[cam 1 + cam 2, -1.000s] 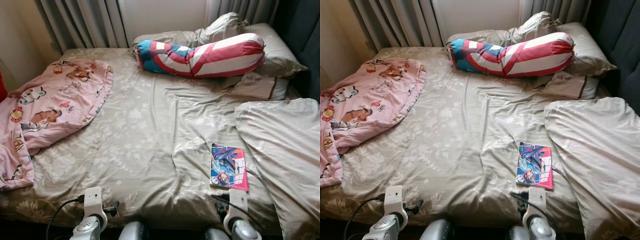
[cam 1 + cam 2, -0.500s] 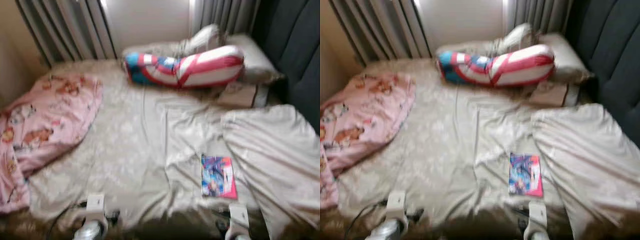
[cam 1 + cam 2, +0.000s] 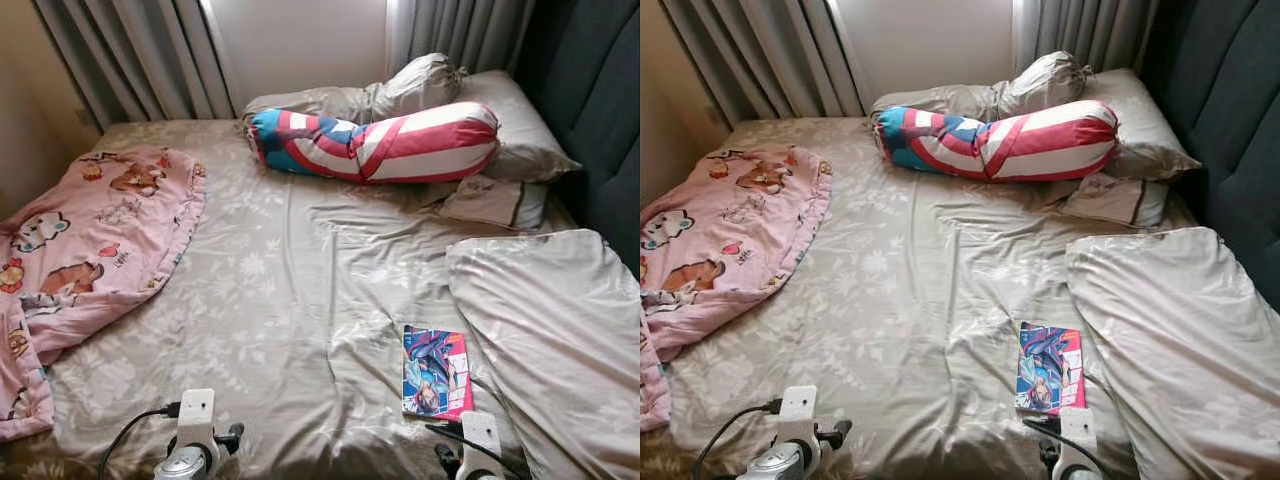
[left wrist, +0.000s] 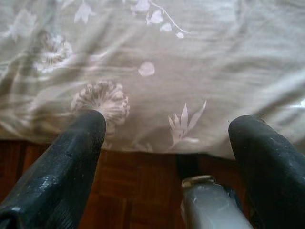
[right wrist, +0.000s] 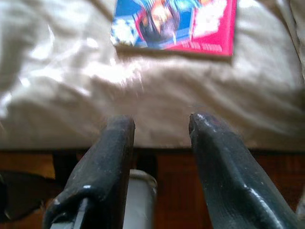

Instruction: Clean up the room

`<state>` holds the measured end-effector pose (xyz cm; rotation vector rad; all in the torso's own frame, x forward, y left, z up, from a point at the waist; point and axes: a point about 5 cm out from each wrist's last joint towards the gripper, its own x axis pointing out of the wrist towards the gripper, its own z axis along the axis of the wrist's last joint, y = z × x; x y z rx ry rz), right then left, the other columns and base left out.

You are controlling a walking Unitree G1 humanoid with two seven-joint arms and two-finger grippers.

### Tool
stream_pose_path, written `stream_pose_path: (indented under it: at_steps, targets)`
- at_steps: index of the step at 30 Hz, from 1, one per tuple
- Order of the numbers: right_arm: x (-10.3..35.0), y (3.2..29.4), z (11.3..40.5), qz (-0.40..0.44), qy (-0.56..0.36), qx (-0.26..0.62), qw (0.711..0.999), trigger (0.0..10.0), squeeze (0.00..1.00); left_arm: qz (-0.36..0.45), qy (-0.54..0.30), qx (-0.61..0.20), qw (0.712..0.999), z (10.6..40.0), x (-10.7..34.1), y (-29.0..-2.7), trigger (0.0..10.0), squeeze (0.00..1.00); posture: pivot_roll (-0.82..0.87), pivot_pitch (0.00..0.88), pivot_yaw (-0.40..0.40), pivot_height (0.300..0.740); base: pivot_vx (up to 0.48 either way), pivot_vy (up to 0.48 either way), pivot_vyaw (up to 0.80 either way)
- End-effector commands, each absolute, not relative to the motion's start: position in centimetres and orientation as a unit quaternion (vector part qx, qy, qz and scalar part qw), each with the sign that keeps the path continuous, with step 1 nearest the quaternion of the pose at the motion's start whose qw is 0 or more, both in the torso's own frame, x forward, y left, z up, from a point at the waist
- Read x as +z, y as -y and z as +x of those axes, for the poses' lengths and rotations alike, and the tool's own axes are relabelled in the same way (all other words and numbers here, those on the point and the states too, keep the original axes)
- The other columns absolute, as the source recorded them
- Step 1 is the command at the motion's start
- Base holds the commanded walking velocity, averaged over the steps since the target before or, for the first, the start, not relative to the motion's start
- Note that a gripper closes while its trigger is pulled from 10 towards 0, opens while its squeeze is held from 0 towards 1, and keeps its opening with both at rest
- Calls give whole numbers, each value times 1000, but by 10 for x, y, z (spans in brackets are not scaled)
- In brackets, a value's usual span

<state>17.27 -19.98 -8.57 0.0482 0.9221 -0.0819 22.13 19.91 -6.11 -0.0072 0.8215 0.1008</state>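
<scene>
The right gripper (image 5: 159,126) hangs with fingers apart at the bed's (image 3: 300,290) near edge, just short of the comic book (image 3: 435,371); the left gripper (image 4: 167,129) gapes too.

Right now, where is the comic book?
The comic book lies flat near the bed's front edge on the robot's right, beside the beige duvet, just ahead of the right gripper.
</scene>
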Motion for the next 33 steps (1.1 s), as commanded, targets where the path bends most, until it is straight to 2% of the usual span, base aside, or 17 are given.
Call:
stream_pose_path:
  at_steps: [1, 5, 14, 28, 33]
  targets:
    - [-88, 205, 165, 24, -447, -40, 893, 10000, 0, 2, -418, 52, 907, 213, -66, -200, 10000, 0, -134, 0, 34, 740, 0, 0, 0]
    - [-87, 216, 159, 14, -439, -44, 897, 10000, 0, 3, -427, 56, 902, 207, -71, -197, 10000, 0, -124, 0, 19, 740, 0, 0, 0]
    - [-90, 217, 151, -28, -448, -17, 894, 10000, 0, 0, -448, 63, 892, 189, -80, -200, 10000, 0, -116, 0, 18, 740, 0, 0, 0]
    - [-84, 210, 168, -46, -440, 6, 897, 10000, 0, -4, -456, 87, 886, 181, -81, -215, 10000, 0, -76, 0, 13, 740, 0, 0, 0]
    - [-81, 215, 173, -47, -428, 4, 903, 10000, 0, -7, -458, 81, 885, 182, -82, -209, 10000, 0, -87, 0, 10, 740, 0, 0, 160]
